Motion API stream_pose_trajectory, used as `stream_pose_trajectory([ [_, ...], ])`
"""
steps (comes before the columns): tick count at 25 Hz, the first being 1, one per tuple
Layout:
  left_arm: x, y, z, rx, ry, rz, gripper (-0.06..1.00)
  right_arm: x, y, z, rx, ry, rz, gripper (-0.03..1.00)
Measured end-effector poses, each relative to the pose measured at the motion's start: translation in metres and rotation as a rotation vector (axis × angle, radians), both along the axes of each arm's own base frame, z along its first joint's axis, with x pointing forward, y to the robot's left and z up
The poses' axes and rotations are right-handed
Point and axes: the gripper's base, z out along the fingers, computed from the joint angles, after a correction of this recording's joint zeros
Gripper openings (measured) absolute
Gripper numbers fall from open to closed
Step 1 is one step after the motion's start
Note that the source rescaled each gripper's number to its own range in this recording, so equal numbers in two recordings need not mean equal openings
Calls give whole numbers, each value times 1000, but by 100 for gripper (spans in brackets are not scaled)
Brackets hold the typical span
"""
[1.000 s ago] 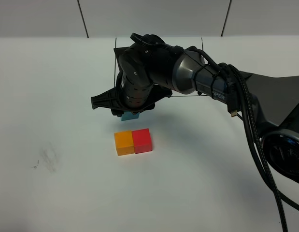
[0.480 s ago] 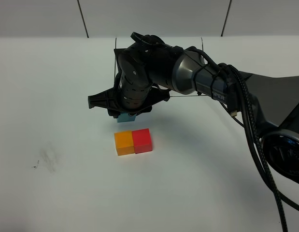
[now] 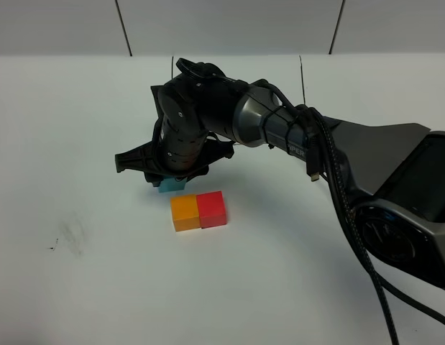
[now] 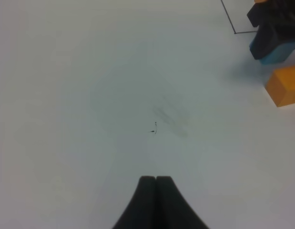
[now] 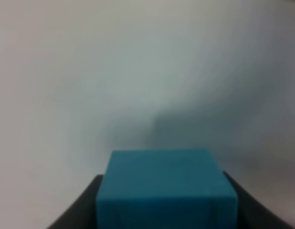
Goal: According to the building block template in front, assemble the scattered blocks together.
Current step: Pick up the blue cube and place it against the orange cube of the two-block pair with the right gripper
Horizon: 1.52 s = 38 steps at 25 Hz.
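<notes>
- Since the earlier frames, the right arm [image 3: 280, 129] has swung leftward over the table [image 3: 78, 144], carrying the light blue cube [image 3: 175, 187] with it.
- Right gripper [image 3: 170, 181]: clamped on the light blue cube, with a dark finger on each side of it in the wrist view.
- Light blue cube: just behind the orange cube [image 3: 185, 213], at its far left corner. Contact with that cube or the table cannot be confirmed.
- Orange cube and red cube [image 3: 212, 208]: side by side and touching, orange on the left.
- Left gripper [image 4: 156, 179]: fingertips pressed together, holding nothing, over bare table.
- Building block template [image 4: 234, 32]: only parts of its thin black frame show; its cubes are hidden behind the right arm.
</notes>
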Motion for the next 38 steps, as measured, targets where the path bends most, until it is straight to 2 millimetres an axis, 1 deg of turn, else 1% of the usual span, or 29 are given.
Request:
stream_pose_trajectory([
  [3, 0, 0, 0, 0, 0, 0, 0, 3, 1, 4, -14, -6, 3, 43],
  [6, 0, 0, 0, 0, 0, 0, 0, 4, -2, 6, -57, -16, -18, 43],
  [12, 0, 0, 0, 0, 0, 0, 0, 4, -4, -3, -89, 12, -57, 43],
  [23, 0, 0, 0, 0, 0, 0, 0, 4, -4, -5, -90, 14, -57, 43],
  [30, 0, 0, 0, -1, 0, 0, 0, -1, 2, -19, -100, 41, -50, 43],
  [38, 0, 0, 0, -3, 0, 2, 0, 0, 2, -20, -95, 41, -51, 43],
])
